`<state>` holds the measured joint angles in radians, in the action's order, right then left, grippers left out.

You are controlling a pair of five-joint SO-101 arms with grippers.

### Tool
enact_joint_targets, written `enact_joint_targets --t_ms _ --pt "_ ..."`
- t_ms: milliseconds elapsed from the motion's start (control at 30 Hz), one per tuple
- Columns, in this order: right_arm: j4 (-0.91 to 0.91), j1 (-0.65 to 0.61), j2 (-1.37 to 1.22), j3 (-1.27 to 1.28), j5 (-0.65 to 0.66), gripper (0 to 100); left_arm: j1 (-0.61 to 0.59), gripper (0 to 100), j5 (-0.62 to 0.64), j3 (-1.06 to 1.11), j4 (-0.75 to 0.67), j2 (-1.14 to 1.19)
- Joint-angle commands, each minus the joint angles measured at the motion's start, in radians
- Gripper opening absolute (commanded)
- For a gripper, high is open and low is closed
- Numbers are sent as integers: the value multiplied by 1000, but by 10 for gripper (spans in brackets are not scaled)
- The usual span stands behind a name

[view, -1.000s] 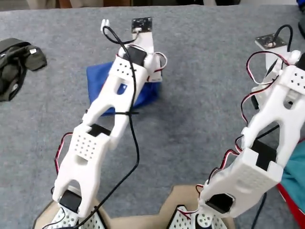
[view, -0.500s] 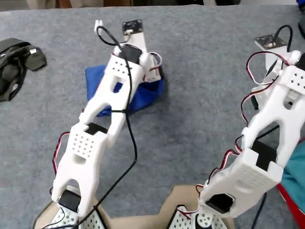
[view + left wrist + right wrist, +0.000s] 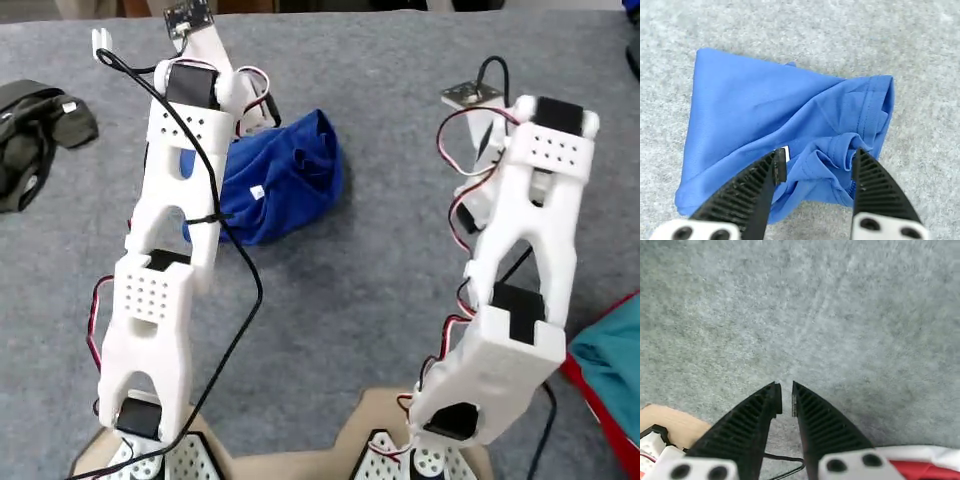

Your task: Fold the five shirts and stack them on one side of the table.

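Blue shirt (image 3: 285, 180): lies on the grey desk (image 3: 400, 260) as a rough, partly folded bundle; one end is flat and the other is bunched with loose edges showing, so its fold looks unfinished
Left gripper (image 3: 820, 156): hangs directly over the blue shirt's bunched end, jaws wide apart with nothing between them
Right gripper (image 3: 786, 387): over bare desk well apart from the blue shirt, on that shirt's right; jaws almost together and holding nothing
Dark shirt (image 3: 35, 125): crumpled heap well apart from the blue shirt, out at the desk edge on its left; it looks unfolded
Teal shirt (image 3: 612, 350): at the desk edge far to the blue shirt's right, lying on something red (image 3: 598, 402) that may be another garment, though I cannot tell
Stack: no shirt rests on another folded one near the blue shirt, so I judge the pile not yet started
Progress: early, in my judgement; one shirt half folded, the rest waiting
Left to do: tidy the blue shirt, fold the others, stack all five at one side
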<state>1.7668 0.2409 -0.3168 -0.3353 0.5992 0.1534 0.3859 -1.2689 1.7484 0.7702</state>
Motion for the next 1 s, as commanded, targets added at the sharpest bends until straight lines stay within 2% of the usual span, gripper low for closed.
enact_joint_targets --t_ms 0,233,500,767,967 --pt "8 -4 74 4 -11 58 37 214 -8 112 -5 -16" --pt "8 85 74 4 -5 58 114 205 -5 219 -129 156" --pt "8 140 74 4 -5 58 203 114 -8 129 11 180" --pt "8 140 74 4 -5 58 367 116 -3 126 12 180" --pt "0 139 74 -4 -5 58 402 119 -3 127 12 179"
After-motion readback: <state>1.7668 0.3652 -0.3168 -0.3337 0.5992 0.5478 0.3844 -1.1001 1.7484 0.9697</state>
